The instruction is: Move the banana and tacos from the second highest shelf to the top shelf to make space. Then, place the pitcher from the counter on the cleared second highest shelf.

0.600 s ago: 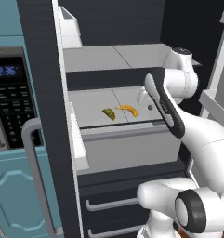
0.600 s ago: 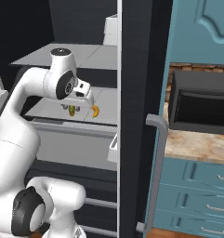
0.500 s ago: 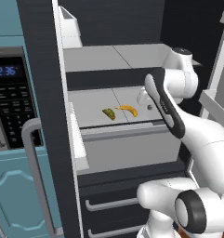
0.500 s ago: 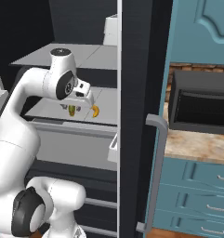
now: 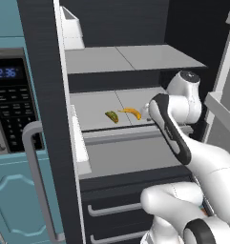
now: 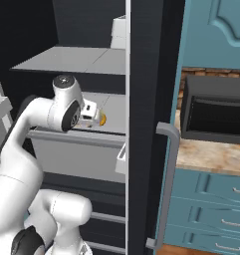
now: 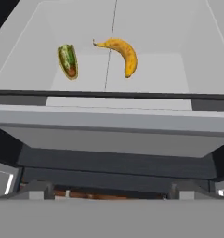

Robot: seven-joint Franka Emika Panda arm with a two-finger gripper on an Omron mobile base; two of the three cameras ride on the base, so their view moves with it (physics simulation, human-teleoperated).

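Claw open, tips wide apart. Clearly lower than a moment ago, hovering before the second highest shelf (image 7: 146, 74). Banana (image 7: 124, 55) and tacos (image 7: 68, 61) lying side by side there, ungrasped; reach only beginning.

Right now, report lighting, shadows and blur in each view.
Left base view: even flat light, banana and tacos sharp. Right base view: fridge interior dim, top shelf evenly grey. Hand view: slightly soft, faint shadows, no glare on the second highest shelf.

Rendered kitchen, open fridge shelves (image 5: 135, 57), microwave (image 5: 9, 109) (teal cabinets (image 6: 211, 199))
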